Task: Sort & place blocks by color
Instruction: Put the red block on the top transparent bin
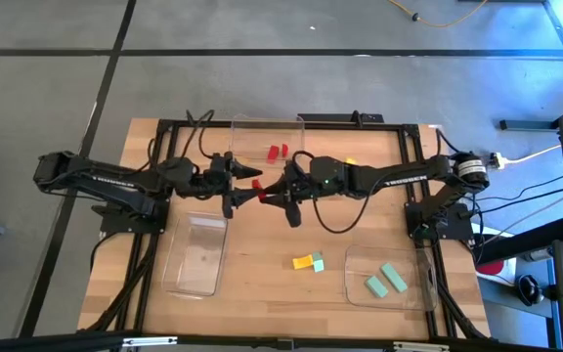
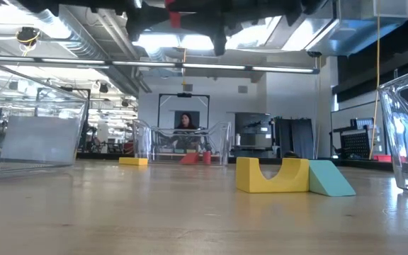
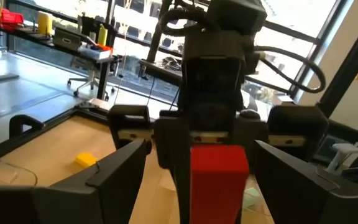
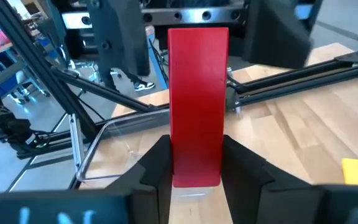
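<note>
Above the middle of the worktop (image 1: 262, 244) the two arms are meeting tip to tip. The right claw (image 4: 194, 163) is gripping a red bar (image 4: 196, 99) by one end, its two fingers pressing narrowly on either side, and the bar is sticking out toward the left claw (image 3: 194, 163). The left claw is standing wide, its fingers spread on both sides of the bar's free end without visibly touching it. From above, the bar is showing as a small red spot between the two claws, just beside the near edge of the far clear tray (image 1: 267, 137), which is holding two more red blocks (image 1: 277, 153). A yellow block (image 1: 350, 160) is lying near the right arm at the far side of the worktop. Nearer the front, a yellow arch block (image 2: 271, 176) and a teal wedge (image 2: 330, 178) are sitting touching each other. The clear tray at front right (image 1: 384, 296) is holding two mint green blocks (image 1: 385, 280), and the clear tray at front left (image 1: 195, 254) is lying beside the left arm's base.
</note>
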`<act>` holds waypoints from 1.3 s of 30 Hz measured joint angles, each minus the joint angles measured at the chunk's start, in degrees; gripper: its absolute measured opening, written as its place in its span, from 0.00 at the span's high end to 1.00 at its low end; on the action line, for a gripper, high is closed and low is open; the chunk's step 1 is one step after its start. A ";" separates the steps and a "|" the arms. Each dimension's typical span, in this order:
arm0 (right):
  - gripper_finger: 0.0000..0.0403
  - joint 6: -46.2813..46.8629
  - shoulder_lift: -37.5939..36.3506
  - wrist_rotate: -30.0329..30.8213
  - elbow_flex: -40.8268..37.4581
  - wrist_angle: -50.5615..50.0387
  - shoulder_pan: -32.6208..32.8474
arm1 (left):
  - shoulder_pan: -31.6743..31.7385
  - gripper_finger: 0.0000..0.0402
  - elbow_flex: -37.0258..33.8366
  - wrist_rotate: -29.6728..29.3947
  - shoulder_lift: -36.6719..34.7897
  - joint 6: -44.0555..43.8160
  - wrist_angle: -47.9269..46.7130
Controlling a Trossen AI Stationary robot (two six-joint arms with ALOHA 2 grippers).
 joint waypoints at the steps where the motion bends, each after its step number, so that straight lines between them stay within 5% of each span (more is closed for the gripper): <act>1: 0.74 0.05 0.15 0.00 0.00 0.07 0.02 | 0.00 0.30 0.00 -0.01 0.00 0.00 0.12; 29: 0.74 1.75 0.24 2.36 0.05 10.69 -2.91 | 0.04 0.38 -0.11 -1.01 -0.04 -0.15 1.69; 39: 0.74 0.55 0.24 2.34 0.00 11.42 -2.90 | 0.04 0.55 -0.11 -1.31 -0.10 -0.20 1.53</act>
